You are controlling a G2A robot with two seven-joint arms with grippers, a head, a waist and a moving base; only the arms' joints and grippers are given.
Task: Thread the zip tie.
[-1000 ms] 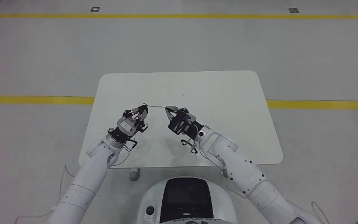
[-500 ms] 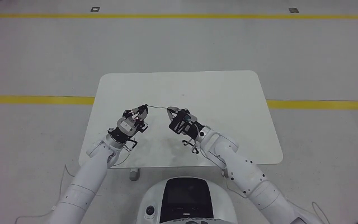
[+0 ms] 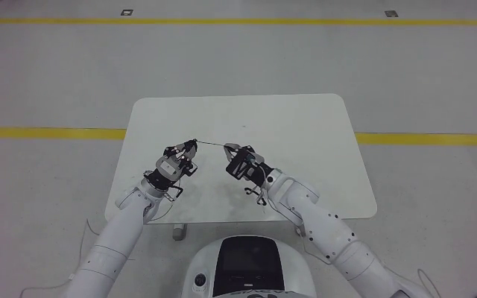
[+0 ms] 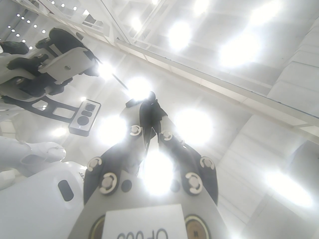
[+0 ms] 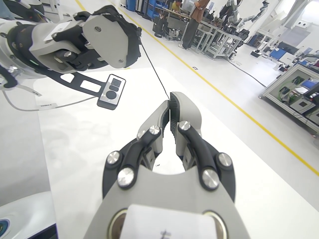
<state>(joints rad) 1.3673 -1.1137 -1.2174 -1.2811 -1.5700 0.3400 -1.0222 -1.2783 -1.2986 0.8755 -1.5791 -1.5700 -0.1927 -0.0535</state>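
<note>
Top view, arms angled inward over table, both jaws clenched on zip tie ends

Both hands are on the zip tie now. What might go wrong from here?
1. The right hand pinches the zip tie only at its tips, so the tie may slip out.
2. The tie runs straight between it and the left hand; pulling apart might yank it free.
3. It hangs above the table, so a dropped end would need regrasping.

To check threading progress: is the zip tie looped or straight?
Straight: the zip tie runs as one line between the left gripper and right gripper, each holding one end.
</note>
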